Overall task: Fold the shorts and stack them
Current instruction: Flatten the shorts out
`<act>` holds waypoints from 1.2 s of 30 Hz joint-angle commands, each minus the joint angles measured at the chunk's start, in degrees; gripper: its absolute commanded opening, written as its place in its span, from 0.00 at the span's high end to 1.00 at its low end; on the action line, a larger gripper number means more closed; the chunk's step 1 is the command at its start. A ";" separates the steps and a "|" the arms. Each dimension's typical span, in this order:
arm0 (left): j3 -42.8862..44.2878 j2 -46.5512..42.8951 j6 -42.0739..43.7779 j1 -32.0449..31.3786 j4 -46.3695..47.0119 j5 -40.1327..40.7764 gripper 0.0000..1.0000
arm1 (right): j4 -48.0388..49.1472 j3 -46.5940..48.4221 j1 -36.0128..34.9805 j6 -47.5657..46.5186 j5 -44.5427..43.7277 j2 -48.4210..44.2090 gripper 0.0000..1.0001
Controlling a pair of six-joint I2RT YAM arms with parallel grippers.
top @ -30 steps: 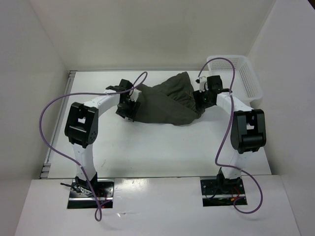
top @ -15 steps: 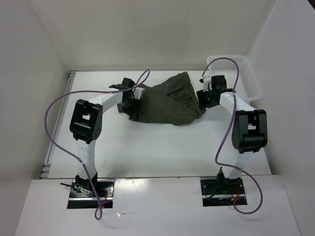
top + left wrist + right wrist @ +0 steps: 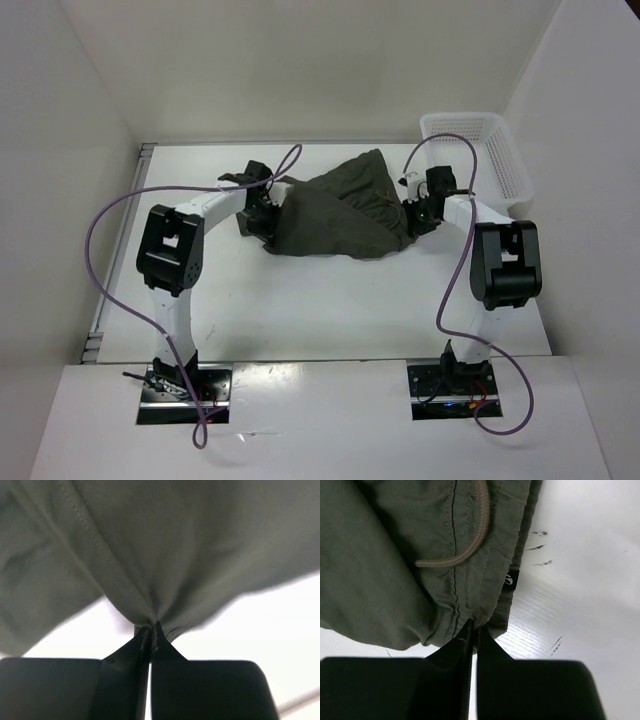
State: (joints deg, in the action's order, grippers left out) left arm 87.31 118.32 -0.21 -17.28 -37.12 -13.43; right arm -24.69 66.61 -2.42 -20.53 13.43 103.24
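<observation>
White tabletop (image 3: 300, 300) and pale walls (image 3: 300, 70) fill the overhead view. The shorts (image 3: 340, 210) lie crumpled just past the table's middle toward 12 o'clock. The left gripper (image 3: 262, 215) is at their 9 o'clock edge and the right gripper (image 3: 412, 213) at their 3 o'clock edge. A white mesh basket (image 3: 500, 160) stands at 2 o'clock. Only the wrist views show the grips. The left jaws pinch tight on a stitched fold of soft olive cloth. The right jaws clamp a hemmed edge, beside a tan cord drawstring (image 3: 475, 530) and a small black label (image 3: 513, 578).
</observation>
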 commanded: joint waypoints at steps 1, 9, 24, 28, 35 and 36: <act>-0.30 -10.55 0.21 1.01 -9.34 -1.86 1.00 | -2.11 0.44 -0.40 -2.92 1.25 -2.25 1.00; -7.31 -26.98 0.21 1.90 -36.57 -0.10 1.00 | -24.68 5.37 -0.40 -25.92 3.80 -11.56 1.00; -27.01 -41.86 0.21 -14.79 -37.41 14.39 0.96 | -38.42 -7.72 -14.90 -36.42 -8.16 -19.91 1.00; -27.54 -39.93 0.21 -18.31 -37.41 15.01 0.73 | -33.77 -12.90 -17.80 -35.98 -16.04 -23.07 0.56; -26.93 -44.05 0.21 -17.37 -36.71 13.79 0.53 | -30.78 -6.42 -17.18 -29.14 -9.84 -34.14 0.00; -26.32 -44.05 0.21 -15.52 -34.79 13.26 0.53 | -27.64 -3.27 -16.66 -27.64 -8.44 -34.77 0.00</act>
State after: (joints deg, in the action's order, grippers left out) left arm 59.88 77.23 -0.16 -35.55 -72.31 -0.21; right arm -58.35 55.59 -19.64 -52.25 1.63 73.84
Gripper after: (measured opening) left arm 0.471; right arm 0.998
